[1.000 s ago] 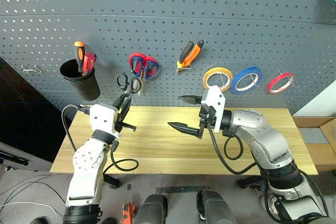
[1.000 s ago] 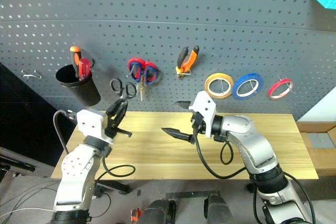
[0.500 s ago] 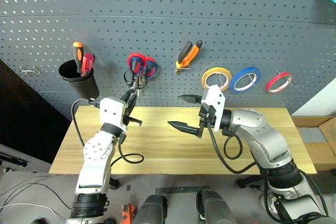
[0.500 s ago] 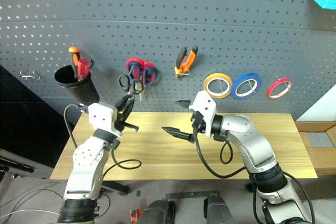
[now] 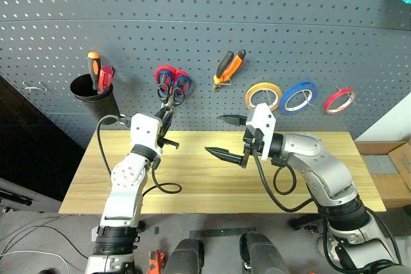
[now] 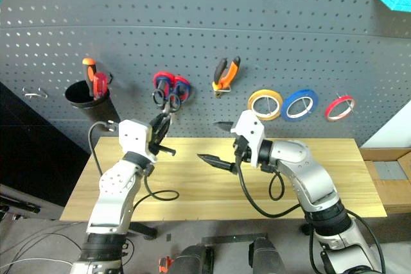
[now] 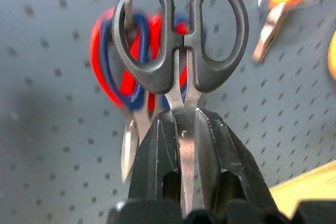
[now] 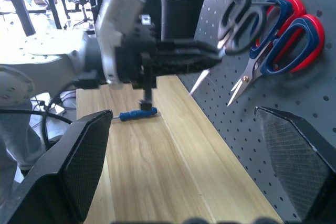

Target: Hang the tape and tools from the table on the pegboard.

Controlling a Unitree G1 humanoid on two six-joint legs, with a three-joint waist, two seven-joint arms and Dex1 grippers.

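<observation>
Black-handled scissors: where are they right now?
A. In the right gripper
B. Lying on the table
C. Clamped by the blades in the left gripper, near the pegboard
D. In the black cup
C: the left gripper pinches the scissors by their blades, handles toward the pegboard.

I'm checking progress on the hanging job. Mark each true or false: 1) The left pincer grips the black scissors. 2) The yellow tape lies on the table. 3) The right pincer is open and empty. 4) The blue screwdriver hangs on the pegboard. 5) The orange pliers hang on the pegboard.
1) True: the left pincer is shut on the black scissors.
2) False: the yellow tape hangs on the pegboard.
3) True: the right pincer holds nothing.
4) False: the blue screwdriver lies on the table.
5) True: the orange pliers hang there.
</observation>
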